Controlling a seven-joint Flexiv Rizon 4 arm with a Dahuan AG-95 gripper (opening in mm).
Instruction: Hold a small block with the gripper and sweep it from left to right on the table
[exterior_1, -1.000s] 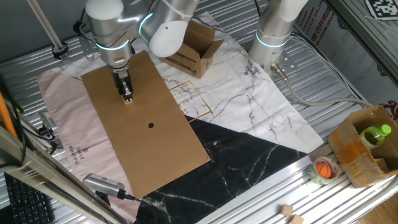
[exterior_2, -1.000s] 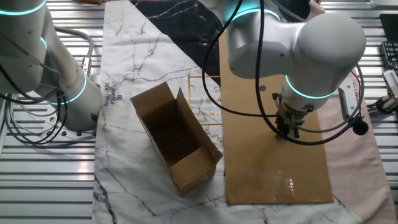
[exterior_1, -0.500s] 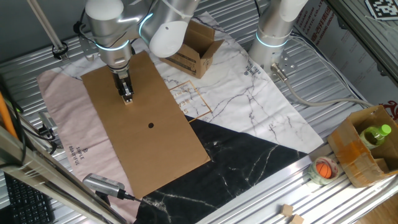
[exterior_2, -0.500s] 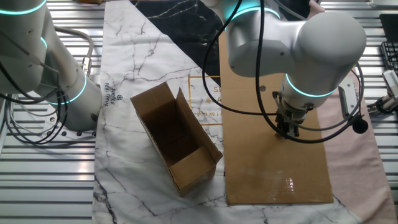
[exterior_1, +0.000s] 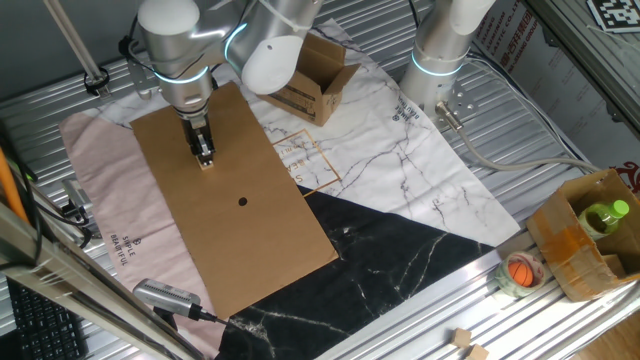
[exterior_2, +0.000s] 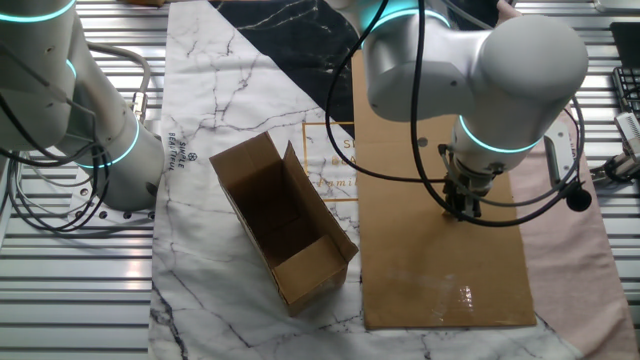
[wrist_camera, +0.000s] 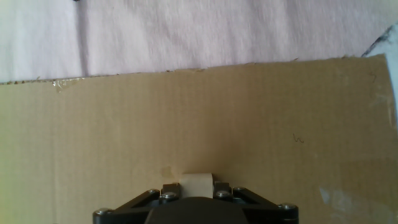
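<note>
The small block (wrist_camera: 197, 184) is a pale tan cube held between my black fingers in the hand view. It also shows at the gripper tip (exterior_1: 206, 161) in one fixed view, resting on the brown cardboard sheet (exterior_1: 240, 240). My gripper (exterior_1: 204, 152) points straight down near the sheet's far left part, well above the black dot (exterior_1: 243, 202). In the other fixed view the gripper (exterior_2: 463, 207) stands on the sheet (exterior_2: 440, 270) under the arm's teal ring. The jaws are shut on the block.
An open cardboard box (exterior_2: 283, 220) lies on the marble cloth (exterior_1: 400, 160) beside the sheet. A second white arm's column (exterior_1: 440, 50) stands at the back. A pink cloth (exterior_1: 100, 200) lies left of the sheet. A box with a green bottle (exterior_1: 590, 235) sits at the right.
</note>
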